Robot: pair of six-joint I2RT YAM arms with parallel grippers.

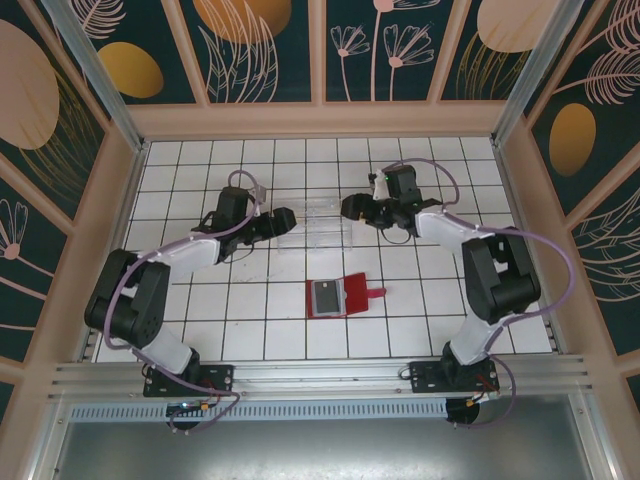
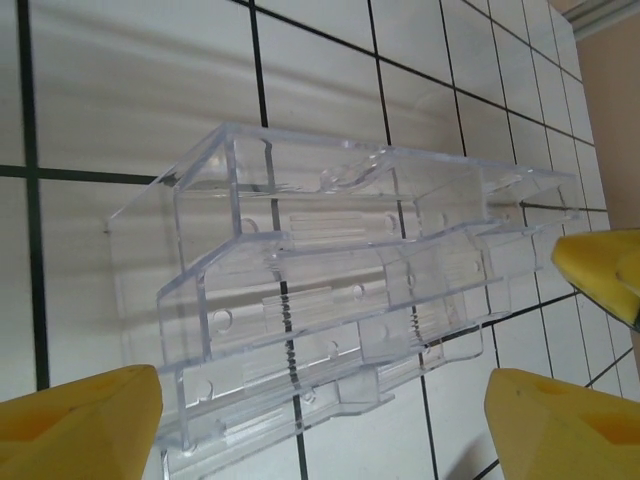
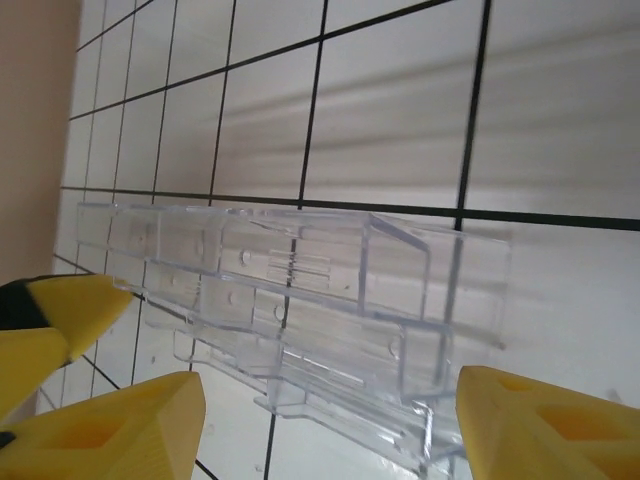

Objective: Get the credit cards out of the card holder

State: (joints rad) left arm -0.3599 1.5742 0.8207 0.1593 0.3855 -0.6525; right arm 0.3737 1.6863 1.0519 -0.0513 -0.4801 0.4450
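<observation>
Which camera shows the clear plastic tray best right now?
Left wrist: the clear plastic tray sits close and nearly whole, its stepped compartments easy to read. The right wrist view also has it close, but at a flatter angle. The top external view shows it small and faint.

White tiled floor (image 1: 180,170), black grout. Teal gold-printed wall panels (image 1: 260,60) on three sides of it; aluminium rail (image 1: 320,375) along near edge.
</observation>
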